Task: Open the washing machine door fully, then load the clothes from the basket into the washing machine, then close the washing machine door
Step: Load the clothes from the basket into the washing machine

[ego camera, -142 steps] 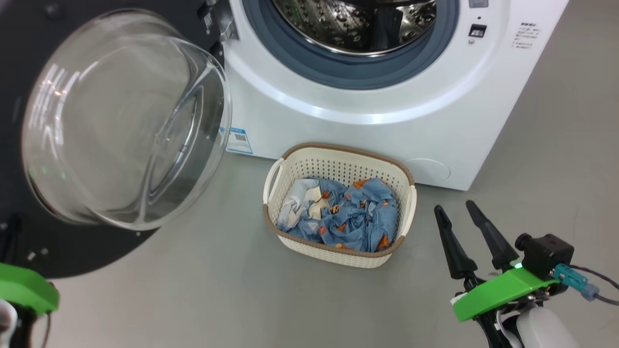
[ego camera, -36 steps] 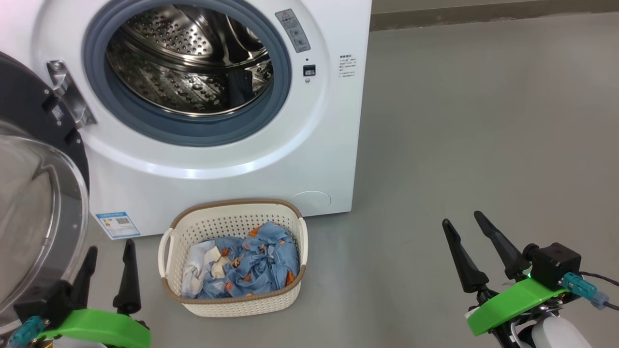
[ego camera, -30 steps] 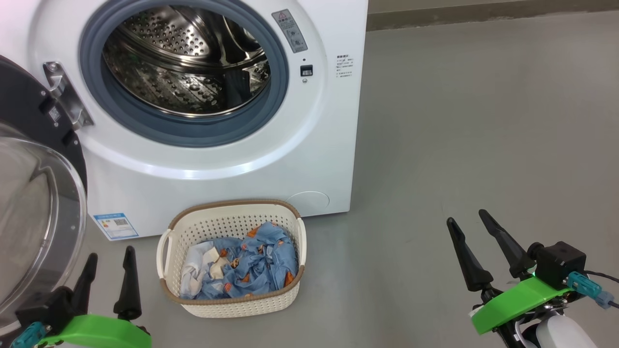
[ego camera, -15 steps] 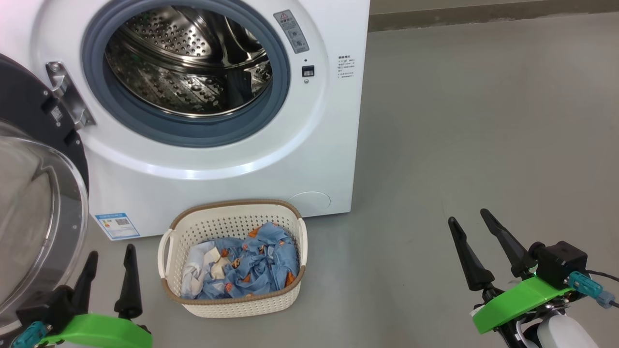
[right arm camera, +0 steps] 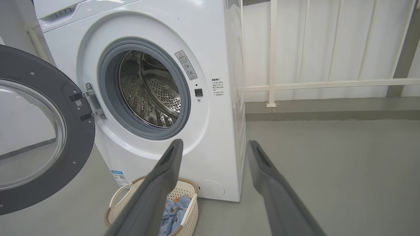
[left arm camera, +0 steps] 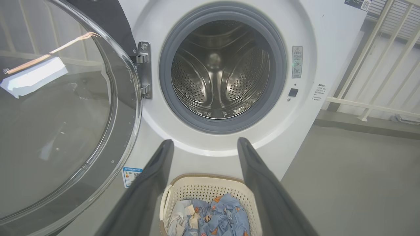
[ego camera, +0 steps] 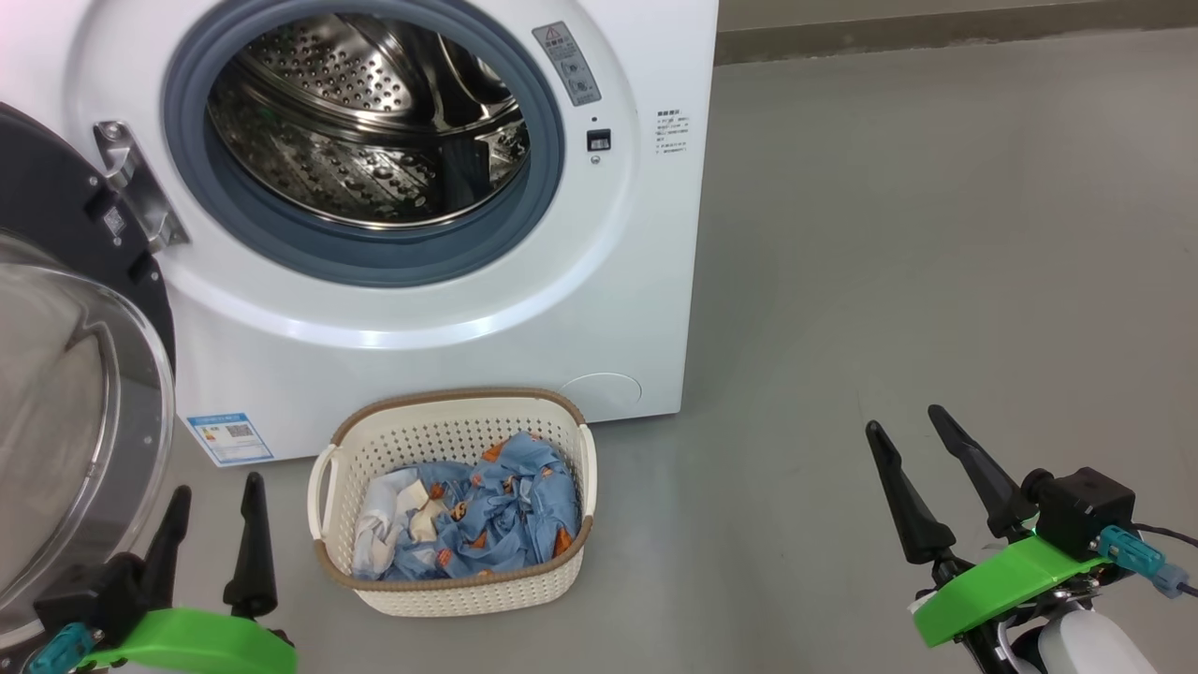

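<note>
Now the washing machine door (ego camera: 47, 197) stands swung out to the left of the washing machine (ego camera: 440, 346), a glossy black ring around a bulging clear glass bowl, hung on a metal hinge (ego camera: 136, 192) beside the round opening. Inside a grey-blue rubber ring (ego camera: 374, 267) shows the steel drum (ego camera: 365, 122), dotted with holes. The basket (ego camera: 449, 592), cream with pierced walls and a brown rim, sits on the grey floor (ego camera: 889, 234) just in front of the machine's lower edge, below the opening. The clothes (ego camera: 496, 520) lie crumpled in it, light blue with small orange figures and a white patch toward the left. The left claw (ego camera: 216, 485) is spread and holds nothing, held up level in front of the machine, well short of both the door and the basket. The right claw (ego camera: 904, 418) is likewise spread and unloaded, well to the right of the basket over open floor, which runs back to a white railing (right arm camera: 328, 83).
</note>
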You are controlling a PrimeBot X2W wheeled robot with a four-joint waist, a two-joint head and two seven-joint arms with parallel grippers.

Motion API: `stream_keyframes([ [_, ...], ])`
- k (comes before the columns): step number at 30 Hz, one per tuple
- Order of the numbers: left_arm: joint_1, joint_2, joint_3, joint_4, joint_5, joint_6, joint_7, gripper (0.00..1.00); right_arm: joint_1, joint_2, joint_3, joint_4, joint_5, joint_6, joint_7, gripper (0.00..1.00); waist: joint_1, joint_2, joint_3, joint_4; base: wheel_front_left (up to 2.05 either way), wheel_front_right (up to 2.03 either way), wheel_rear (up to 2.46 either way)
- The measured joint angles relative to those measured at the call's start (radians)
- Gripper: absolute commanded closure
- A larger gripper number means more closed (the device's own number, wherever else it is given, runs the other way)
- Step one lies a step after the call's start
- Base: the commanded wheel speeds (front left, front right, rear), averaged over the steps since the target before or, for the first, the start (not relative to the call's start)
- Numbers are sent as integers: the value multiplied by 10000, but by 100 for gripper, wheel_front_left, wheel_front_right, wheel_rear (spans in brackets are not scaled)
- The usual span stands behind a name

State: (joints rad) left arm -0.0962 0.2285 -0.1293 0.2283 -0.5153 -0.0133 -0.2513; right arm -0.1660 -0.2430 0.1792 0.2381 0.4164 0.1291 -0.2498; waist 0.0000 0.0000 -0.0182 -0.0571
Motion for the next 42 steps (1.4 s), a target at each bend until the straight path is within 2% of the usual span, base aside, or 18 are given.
stream_keyframes([
  [10,0,8,-6,12,86,44,-2,0,0,23,13,2,0,0,0,0,0,0,13,18,48,-48,0],
  [27,-1,63,-4,-15,61,88,-13,0,0,75,12,-2,0,0,0,0,0,0,59,50,151,-151,0],
  [42,-2,84,-4,-36,50,88,-13,0,0,77,6,-4,0,0,0,0,0,0,81,65,20,-20,0],
])
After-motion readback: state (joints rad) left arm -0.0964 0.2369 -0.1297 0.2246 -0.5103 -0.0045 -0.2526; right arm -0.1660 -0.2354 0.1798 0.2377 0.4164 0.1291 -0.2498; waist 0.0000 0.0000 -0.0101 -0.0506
